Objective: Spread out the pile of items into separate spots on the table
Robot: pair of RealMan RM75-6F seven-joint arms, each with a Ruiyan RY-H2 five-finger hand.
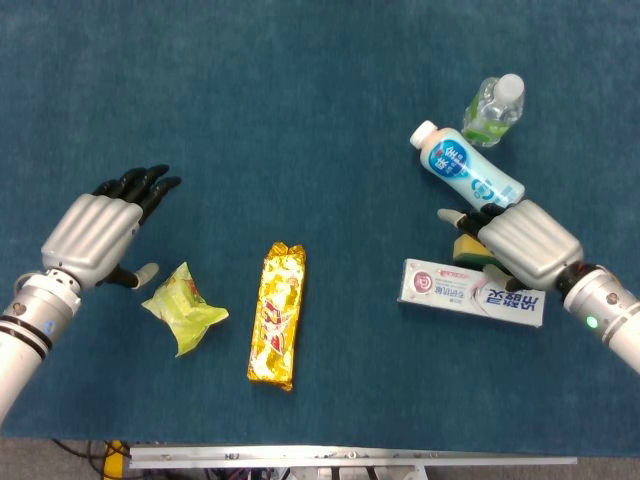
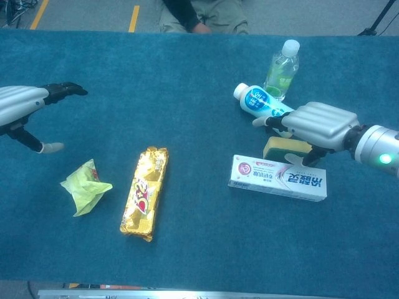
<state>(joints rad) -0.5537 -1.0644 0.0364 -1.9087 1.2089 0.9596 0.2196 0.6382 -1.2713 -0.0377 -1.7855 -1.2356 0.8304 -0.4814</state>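
Note:
My right hand [image 1: 525,243] hovers low over a yellow-green sponge [image 1: 466,250], fingers spread toward the white bottle [image 1: 468,168] and thumb down by the toothpaste box [image 1: 470,290]. The chest view shows this right hand [image 2: 321,126] covering the sponge [image 2: 282,148] without clasping it. A clear water bottle [image 1: 493,110] lies just beyond the white one. A gold snack bar [image 1: 277,315] lies at centre, with a crumpled yellow-green packet [image 1: 182,305] to its left. My left hand [image 1: 95,235] is held open above the cloth, up and left of the packet.
A blue cloth [image 1: 320,80] covers the whole table. The table's metal front edge [image 1: 350,458] runs along the bottom of the head view. A seated person [image 2: 199,15] is at the far side in the chest view.

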